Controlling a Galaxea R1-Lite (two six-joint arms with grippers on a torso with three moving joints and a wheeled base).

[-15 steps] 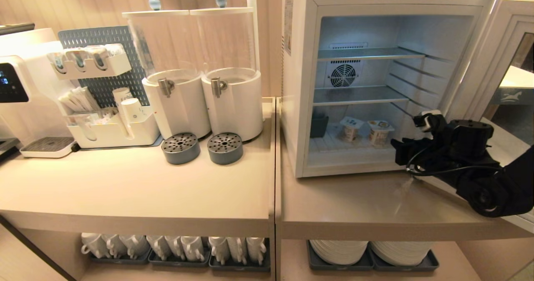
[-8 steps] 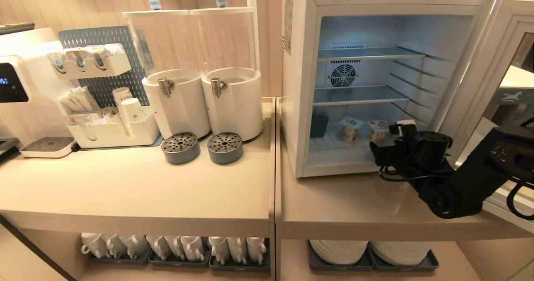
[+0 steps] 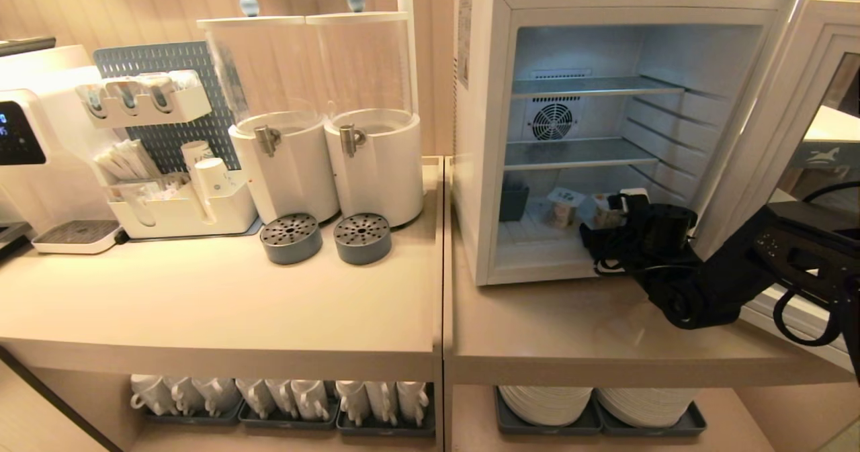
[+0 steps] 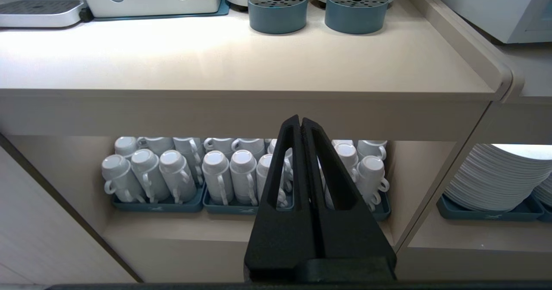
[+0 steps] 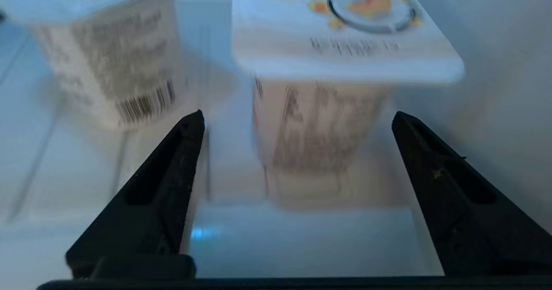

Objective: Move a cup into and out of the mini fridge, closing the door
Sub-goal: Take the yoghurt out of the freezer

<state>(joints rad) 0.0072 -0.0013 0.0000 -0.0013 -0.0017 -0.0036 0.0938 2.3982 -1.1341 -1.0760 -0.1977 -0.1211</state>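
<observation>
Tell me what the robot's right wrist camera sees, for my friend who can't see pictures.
Two black fingers of the right gripper stand wide open inside the fridge, on either side of a yogurt cup with a printed foil lid. A second cup, with a barcode on its side, stands next to it, and neither is touched.

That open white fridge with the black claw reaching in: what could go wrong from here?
1. The right gripper, jaws wide, is lined up on the nearer foil-lidded yoghurt cup on the floor of the white mini fridge. One finger points close by the second foil-lidded cup and might nudge or tip it.
2. Gripping the cup low under its overhanging lid could let it tilt when pulled out.
3. The glass-paned door stands open beside the arm, which might bump it when backing out.
</observation>
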